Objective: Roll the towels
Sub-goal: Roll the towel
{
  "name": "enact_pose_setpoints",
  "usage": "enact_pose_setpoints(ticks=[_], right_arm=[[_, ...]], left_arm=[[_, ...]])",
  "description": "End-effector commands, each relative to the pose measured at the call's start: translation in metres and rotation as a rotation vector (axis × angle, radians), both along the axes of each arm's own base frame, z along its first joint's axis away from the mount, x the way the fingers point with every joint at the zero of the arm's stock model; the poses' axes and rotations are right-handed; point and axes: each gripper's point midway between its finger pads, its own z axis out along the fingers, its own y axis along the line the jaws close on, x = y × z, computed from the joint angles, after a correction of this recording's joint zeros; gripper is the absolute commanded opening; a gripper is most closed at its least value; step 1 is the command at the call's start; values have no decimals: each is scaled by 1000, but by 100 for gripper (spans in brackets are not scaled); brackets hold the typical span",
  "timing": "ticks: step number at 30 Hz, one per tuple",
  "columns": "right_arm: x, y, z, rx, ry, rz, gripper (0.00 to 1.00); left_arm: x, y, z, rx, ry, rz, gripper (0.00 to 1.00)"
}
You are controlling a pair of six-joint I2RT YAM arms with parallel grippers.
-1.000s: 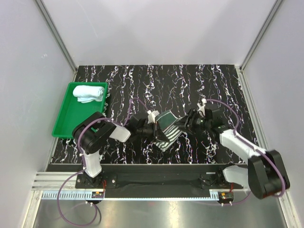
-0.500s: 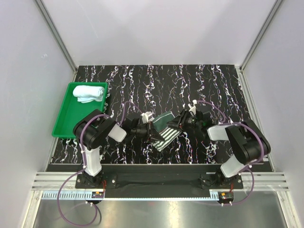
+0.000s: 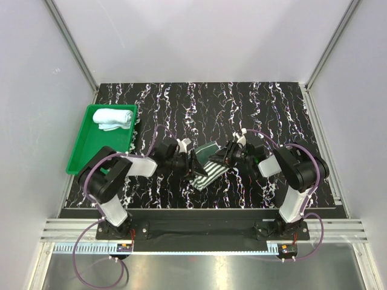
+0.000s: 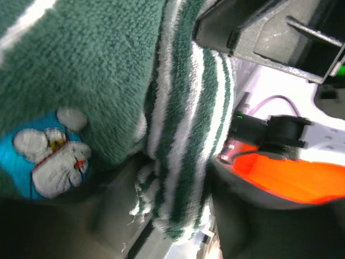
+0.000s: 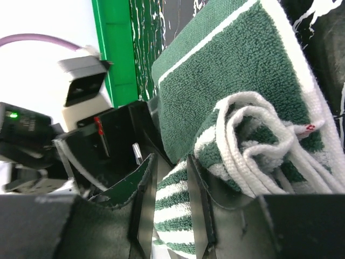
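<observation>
White panels close in a black desk veined with white. On it, the right gripper stands narrow, its 2 fingers still closing, with a fold of the striped towel showing through the gap between them. Just beyond those fingers the cloth is wound into a loose coil of several layers, and past that a plain green flap lies flat. The left gripper meets the same towel from the opposite side. Its wrist view is filled with terry pile and a blue cartoon patch, and its jaws are more than half open and still opening. The towel sits mid-desk between the 2 grippers, partly rolled. Further out, by the left edge, a green tray holds the light towel, bundled at its far end.

The striped towel looks light, soft and limp, with no stiffness of its own, so the coil will likely slacken unless it is held. Its looped pile should grip rather than slip, and nothing about it seems fragile. The best hold is probably across the whole thickness of the coil near each end. A pinch on 1 outer layer would likely just peel that layer away.
</observation>
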Motion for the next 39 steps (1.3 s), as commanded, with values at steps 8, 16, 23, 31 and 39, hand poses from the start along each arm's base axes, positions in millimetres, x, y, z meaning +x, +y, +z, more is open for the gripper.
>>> enact_pose_setpoints(ticks=[8,16,23,31,39], right_arm=[[-15,-5,-46,-187,86,0,34],[-13,2,-45,-219,86,19,34],[-14,5,-46,-222,94,30,33],[-16,6,-46,-226,94,38,33],[-18,6,-47,-224,99,46,32]], left_arm=[[39,54,71,680,-623,39,72],[2,12,108,779,-1054,-253,74],[-18,-8,68,934,-1085,-383,75],[-15,-10,33,1007,-1065,-404,78],[-12,0,-6,1104,-1028,-429,89]])
